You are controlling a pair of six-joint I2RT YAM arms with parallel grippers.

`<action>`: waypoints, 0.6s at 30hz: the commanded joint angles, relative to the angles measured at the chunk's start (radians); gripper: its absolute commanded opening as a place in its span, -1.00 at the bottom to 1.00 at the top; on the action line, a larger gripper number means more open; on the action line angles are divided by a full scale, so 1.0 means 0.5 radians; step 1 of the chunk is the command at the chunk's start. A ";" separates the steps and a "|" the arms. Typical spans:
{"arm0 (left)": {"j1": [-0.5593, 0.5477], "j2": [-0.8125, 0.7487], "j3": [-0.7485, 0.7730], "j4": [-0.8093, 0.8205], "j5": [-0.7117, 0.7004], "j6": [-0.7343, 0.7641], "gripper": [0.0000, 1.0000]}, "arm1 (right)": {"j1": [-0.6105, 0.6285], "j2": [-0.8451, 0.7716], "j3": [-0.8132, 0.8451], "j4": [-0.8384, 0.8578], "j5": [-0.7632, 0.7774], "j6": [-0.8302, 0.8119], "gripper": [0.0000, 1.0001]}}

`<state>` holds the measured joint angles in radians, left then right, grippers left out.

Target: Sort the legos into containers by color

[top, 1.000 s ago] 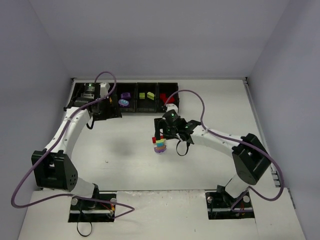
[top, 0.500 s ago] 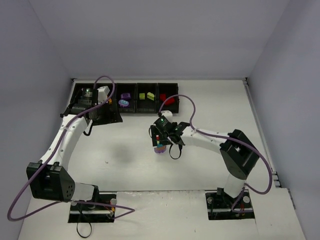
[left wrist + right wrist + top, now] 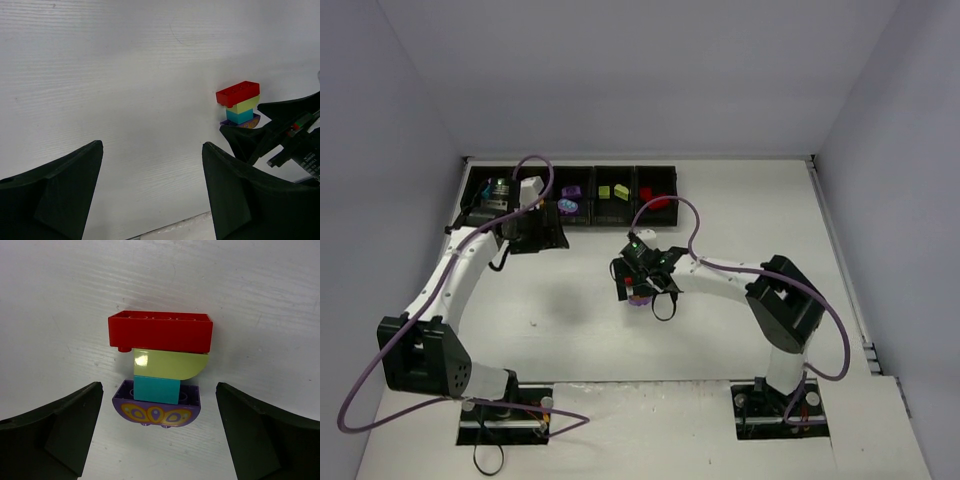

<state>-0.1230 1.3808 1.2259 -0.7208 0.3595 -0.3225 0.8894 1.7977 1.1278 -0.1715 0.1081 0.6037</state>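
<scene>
- Pale lavender walls point(image 3: 620, 80) close in a white table point(image 3: 570, 330) on three sides.
- A row of joined black plastic open-top bins point(image 3: 594, 200) lies along the far table edge, beyond the right gripper point(image 3: 159, 385) and to its left.
- Counting outward from the left gripper point(image 3: 152, 145), which hangs over the row's left end, the next bin holds purple plastic bricks point(image 3: 569, 197).
- The following bin holds lime green bricks point(image 3: 612, 190), and the last a red brick point(image 3: 658, 201).
- The left arm partly hides the two bins beneath it, so I cannot tell all that is in them.
- The left gripper's fingers stand well apart with nothing between them.
- The right gripper's fingers are spread wide, one on each side of a small brick stack point(image 3: 160, 365) on the table, with a gap on both sides.
- The stack has a long red brick point(image 3: 160, 332) on top, then a rounded lime brick point(image 3: 170, 365) and a teal block point(image 3: 156, 389).
- At the bottom is a curved purple piece with a butterfly print point(image 3: 156, 412).
- Bare table runs between the right gripper and the bins.
- Bare table also spreads to both sides of that gripper; the side walls are well apart from it.
</scene>
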 commanded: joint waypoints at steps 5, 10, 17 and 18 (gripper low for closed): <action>-0.051 0.015 0.076 0.067 0.066 0.004 0.47 | 0.025 0.043 0.064 -0.022 -0.002 0.038 0.81; -0.122 0.046 0.076 0.079 0.066 0.019 0.47 | 0.028 0.049 0.024 -0.022 -0.002 -0.005 0.65; -0.242 0.082 0.070 0.116 0.082 0.038 0.47 | 0.028 -0.009 -0.096 0.027 0.008 -0.277 0.21; -0.278 0.089 0.070 0.116 0.082 0.047 0.47 | 0.028 -0.024 -0.117 0.042 -0.001 -0.329 0.15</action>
<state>-0.2302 1.4311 1.2259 -0.7021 0.3794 -0.3210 0.8978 1.8290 1.1053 -0.1539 0.0994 0.5243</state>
